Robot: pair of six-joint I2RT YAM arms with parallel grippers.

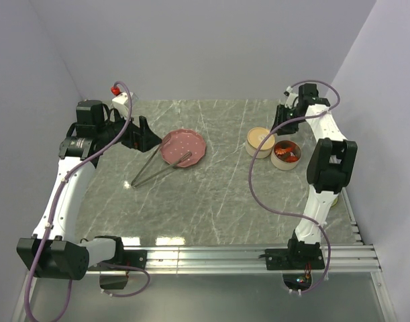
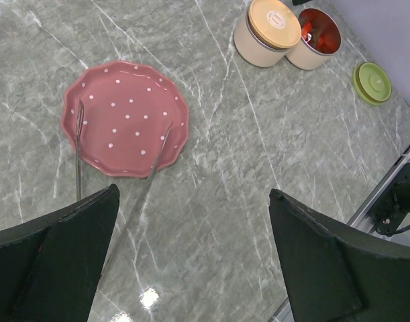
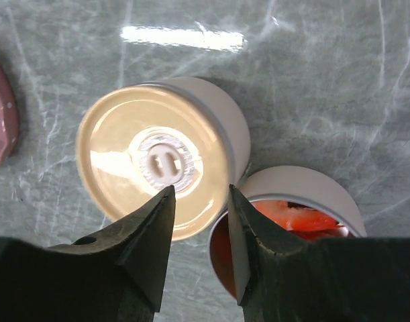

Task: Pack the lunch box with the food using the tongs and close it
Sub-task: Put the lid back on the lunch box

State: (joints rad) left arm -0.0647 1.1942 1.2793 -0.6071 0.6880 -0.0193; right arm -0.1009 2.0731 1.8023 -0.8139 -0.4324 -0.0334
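Note:
The lunch box shows as two round cream tubs at the back right. One tub [image 1: 260, 141] [image 2: 266, 30] [image 3: 117, 154] wears a pale yellow lid. The other tub [image 1: 286, 154] [image 2: 315, 40] [image 3: 305, 181] stands uncovered beside it, touching it, with red-orange food [image 3: 295, 216] [image 2: 320, 37] inside. My right gripper [image 3: 200, 189] [image 1: 284, 119] hovers over the lidded tub's near edge, jaws parted with nothing between them. The grey tongs [image 1: 161, 166] [image 2: 158, 157] lie with their tips on the pink dotted plate [image 1: 184, 147] [image 2: 124, 117]. My left gripper [image 2: 193, 191] [image 1: 145, 134] hangs wide open above the tongs' handle end.
A loose green lid [image 2: 372, 82] lies on the marble table right of the tubs, near the table's right edge. The metal rail [image 1: 211, 256] carrying both arm bases runs along the near edge. Grey walls close in the back and sides.

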